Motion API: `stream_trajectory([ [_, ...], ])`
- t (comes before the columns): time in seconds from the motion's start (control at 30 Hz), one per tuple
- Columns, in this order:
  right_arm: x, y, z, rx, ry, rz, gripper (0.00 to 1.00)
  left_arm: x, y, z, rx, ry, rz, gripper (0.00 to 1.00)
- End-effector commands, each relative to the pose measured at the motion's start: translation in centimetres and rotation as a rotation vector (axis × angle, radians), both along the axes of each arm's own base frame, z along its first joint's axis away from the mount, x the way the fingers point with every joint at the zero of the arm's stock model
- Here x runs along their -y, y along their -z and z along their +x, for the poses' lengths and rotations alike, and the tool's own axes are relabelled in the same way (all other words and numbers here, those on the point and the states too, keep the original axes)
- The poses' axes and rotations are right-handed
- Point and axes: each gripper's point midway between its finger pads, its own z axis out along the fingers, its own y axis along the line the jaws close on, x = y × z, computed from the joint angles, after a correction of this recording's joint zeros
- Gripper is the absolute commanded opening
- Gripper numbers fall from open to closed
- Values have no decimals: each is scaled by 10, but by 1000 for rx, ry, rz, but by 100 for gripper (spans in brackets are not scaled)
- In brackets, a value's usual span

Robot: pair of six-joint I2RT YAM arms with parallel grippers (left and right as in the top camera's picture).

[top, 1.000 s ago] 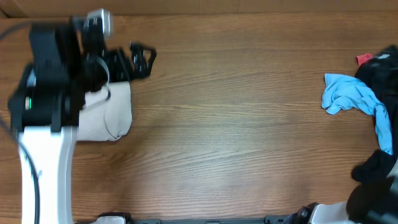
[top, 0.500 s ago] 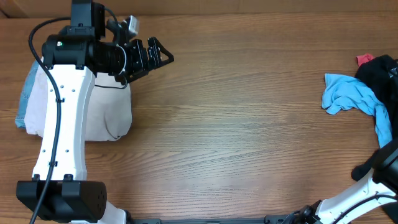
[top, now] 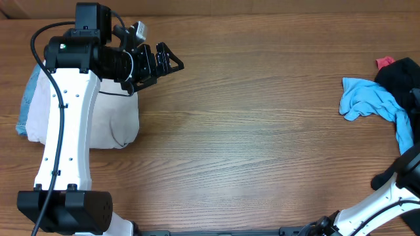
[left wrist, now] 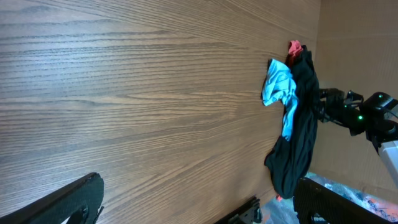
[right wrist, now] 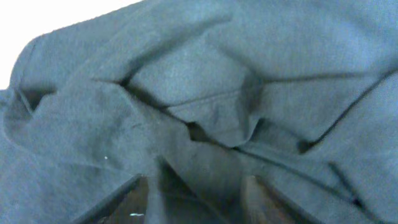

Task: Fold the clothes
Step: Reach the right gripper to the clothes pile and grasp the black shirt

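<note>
At the table's far right, a black T-shirt [top: 401, 77] lies crumpled with a light blue garment [top: 369, 101] and a bit of red cloth [top: 383, 62]. The left wrist view shows the same black T-shirt [left wrist: 300, 124] and blue garment [left wrist: 277, 84]. A folded cream garment [top: 118, 118] lies at the far left on a blue one [top: 22, 117]. My right gripper [right wrist: 196, 200] is pressed into the black T-shirt [right wrist: 205, 93], its jaws closing on a raised fold. My left gripper [top: 172, 60] hangs open above bare wood, right of the cream pile, holding nothing.
The white left arm [top: 62, 131] crosses over the cream pile. The right arm [left wrist: 360, 115] reaches in beside the black shirt at the table's right edge [top: 410, 183]. Bare wooden tabletop [top: 249, 124] spans the middle.
The left arm has lowered over the cream pile, and its open gripper still points right over the wood. The right arm has shifted at the table's right edge.
</note>
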Motion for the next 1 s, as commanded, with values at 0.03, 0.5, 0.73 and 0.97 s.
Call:
stream_trajectory([
  [0.03, 6, -6, -7, -12, 21, -12, 13, 4, -9, 0, 20, 8, -11, 100],
  [0.5, -82, -160, 36, 316, -281, -46, 10, -8, -3, 8, 50, -20, 72, 100],
  [0.73, -31, -89, 12, 94, -107, -82, 87, -8, -2, 6, 43, -19, 73, 100],
  [0.97, 3, -15, -6, 17, -13, 9, 87, -8, -2, 7, 47, -19, 73, 100],
])
